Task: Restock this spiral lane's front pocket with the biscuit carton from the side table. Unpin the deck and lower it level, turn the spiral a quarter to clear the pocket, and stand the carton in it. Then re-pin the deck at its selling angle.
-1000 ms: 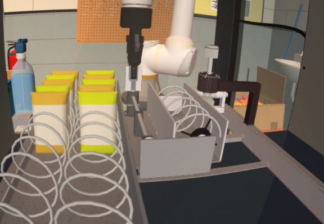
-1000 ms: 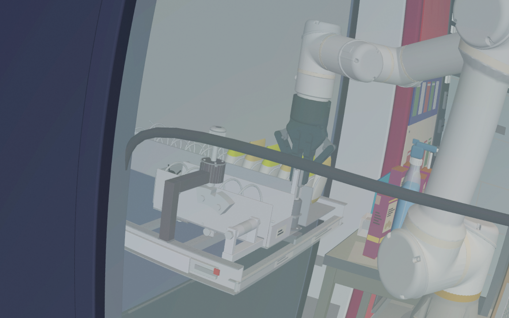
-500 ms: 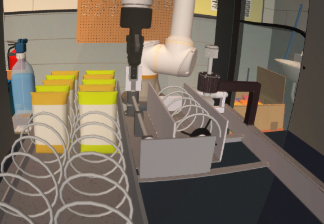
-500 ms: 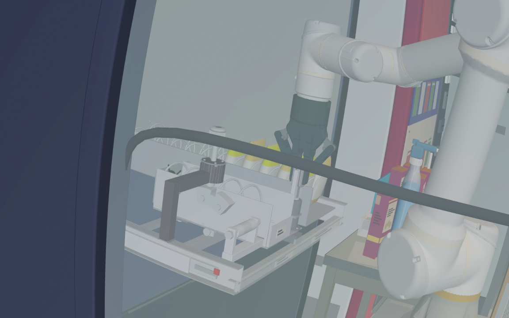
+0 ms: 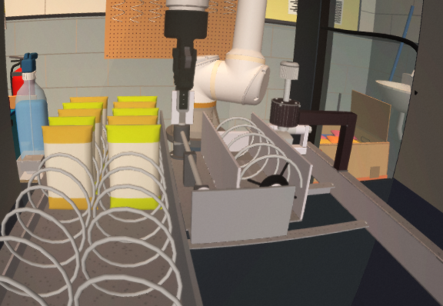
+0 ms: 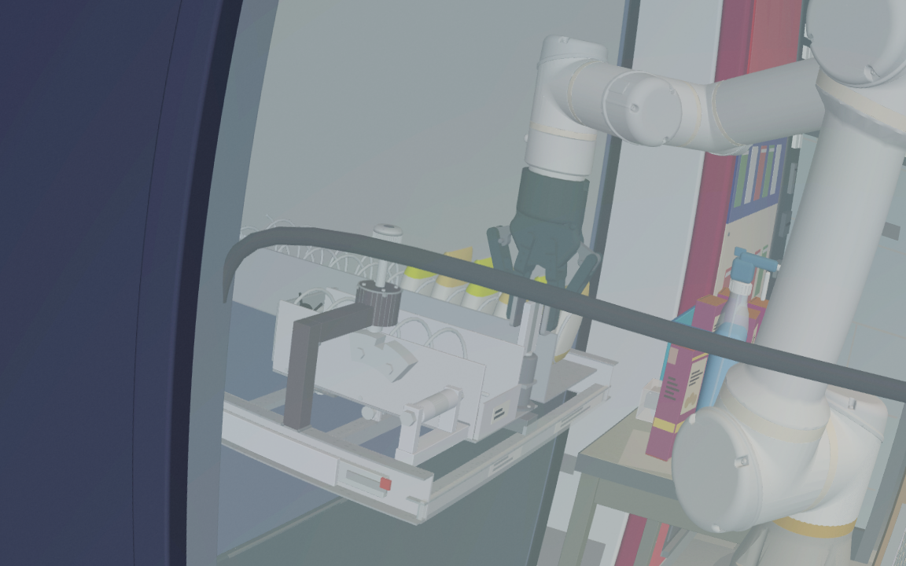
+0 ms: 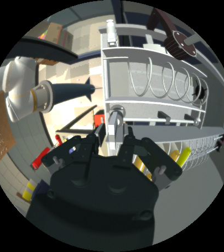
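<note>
The grey spiral lane deck [image 5: 253, 166] sits in the middle of the shelf frame, with its white wire spiral [image 5: 261, 147] between two side walls and a black hub [image 5: 271, 181] at one end. My gripper [image 5: 182, 106] hangs at the left rear of the deck, straddling a white upright tab [image 7: 112, 128], and it is open and holds nothing. A rod [image 5: 192, 158] runs along the deck's left side below it. The biscuit carton [image 6: 678, 384] stands on the side table beside the arm's base. A black knurled knob with a pin [image 5: 285, 108] sits on the dark bracket [image 5: 342, 135] to the right.
The neighbouring tray on the left holds rows of yellow and orange pouches [image 5: 132, 166] in wire spirals. A blue spray bottle [image 5: 29, 112] stands at the far left. A cardboard box [image 5: 365, 143] sits at the right. A dark curved cable [image 6: 583, 310] crosses in front of the second side camera.
</note>
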Controlling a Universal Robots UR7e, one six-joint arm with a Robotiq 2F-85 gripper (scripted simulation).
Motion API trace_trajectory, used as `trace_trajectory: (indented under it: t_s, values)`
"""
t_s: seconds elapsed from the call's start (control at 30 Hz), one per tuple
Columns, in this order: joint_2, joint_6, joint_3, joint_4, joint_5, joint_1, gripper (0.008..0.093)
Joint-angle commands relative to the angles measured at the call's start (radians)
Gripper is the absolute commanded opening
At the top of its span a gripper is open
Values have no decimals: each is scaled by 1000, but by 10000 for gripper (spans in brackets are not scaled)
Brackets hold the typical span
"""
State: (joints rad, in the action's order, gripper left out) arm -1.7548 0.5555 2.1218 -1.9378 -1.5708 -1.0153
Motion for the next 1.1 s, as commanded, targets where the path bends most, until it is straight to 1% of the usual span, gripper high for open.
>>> trace_trajectory:
  t_s: [0.0,0.3,0.53,0.77,1.07]
  values:
    - [0,0,0,0,0,0,380]
    - [-1,0,-2,2,0,0,380]
    - [-7,0,-14,20,0,0,380]
    - [-20,0,-44,62,0,0,380]
    - [-39,0,-102,139,0,0,380]
